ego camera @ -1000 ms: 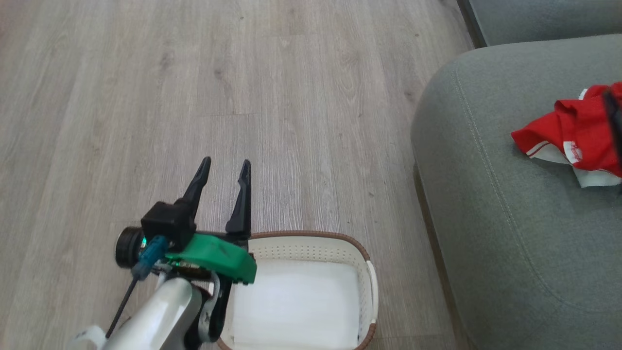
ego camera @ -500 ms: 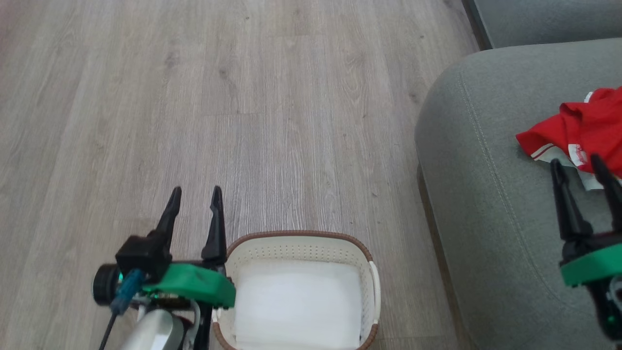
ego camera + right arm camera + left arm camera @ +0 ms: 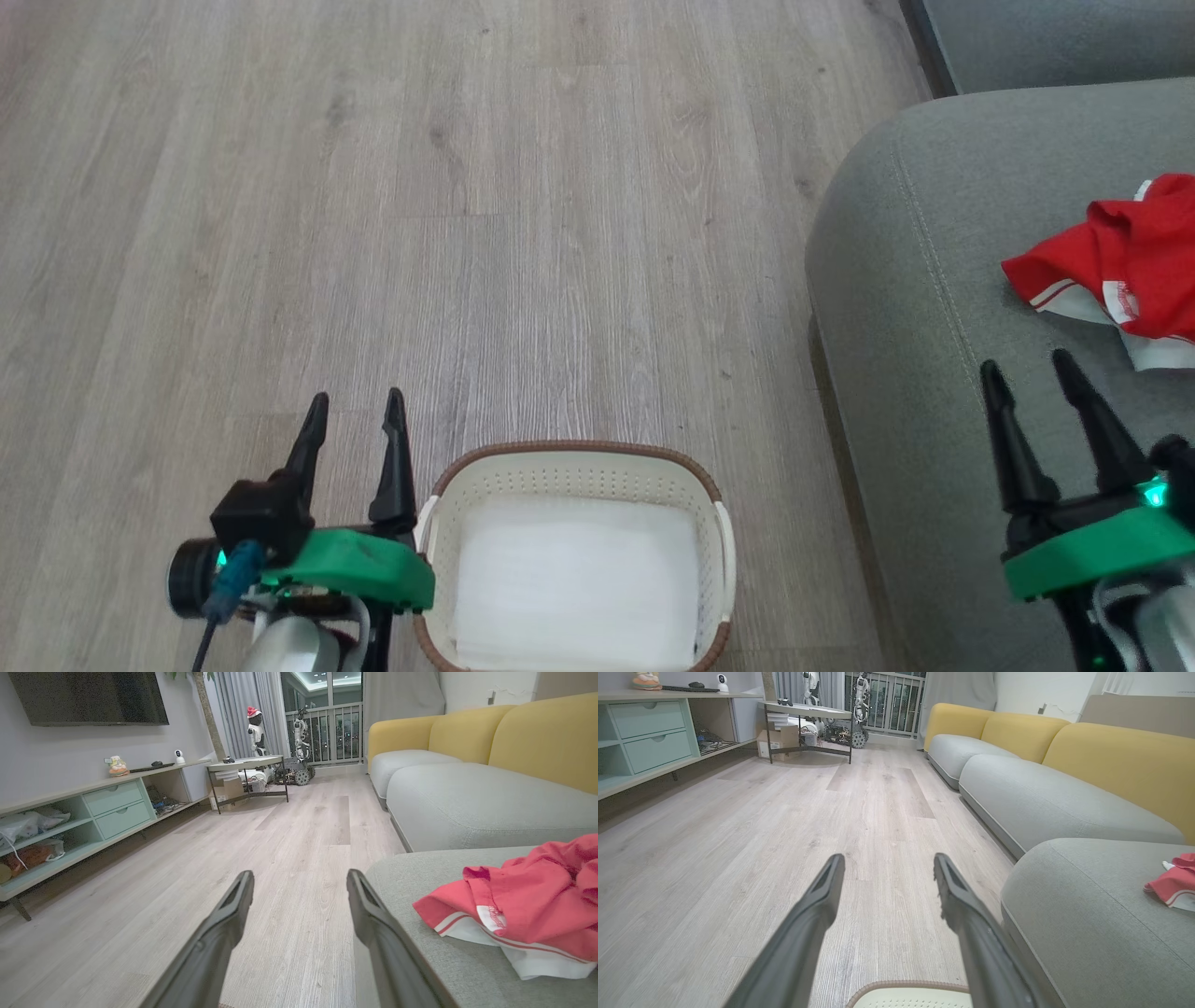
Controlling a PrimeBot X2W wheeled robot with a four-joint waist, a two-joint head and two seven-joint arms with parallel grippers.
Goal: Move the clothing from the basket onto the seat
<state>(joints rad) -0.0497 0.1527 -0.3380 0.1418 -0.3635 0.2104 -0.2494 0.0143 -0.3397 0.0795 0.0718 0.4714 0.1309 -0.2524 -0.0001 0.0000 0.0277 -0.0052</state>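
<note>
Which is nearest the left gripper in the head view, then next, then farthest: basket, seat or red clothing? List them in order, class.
1. The basket, just right of the left gripper.
2. The seat, farther right across the floor.
3. The clothing, lying on the seat by the view's right edge.

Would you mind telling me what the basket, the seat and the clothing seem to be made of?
Basket: likely moulded plastic, matt cream, going by its rows of punched holes; the brown rim looks woven, possibly imitation.
Seat: upholstery fabric, grey-green and matt, with a stitched seam.
Clothing: soft red cloth with white striped trim, judging by its crumpled folds.
</note>
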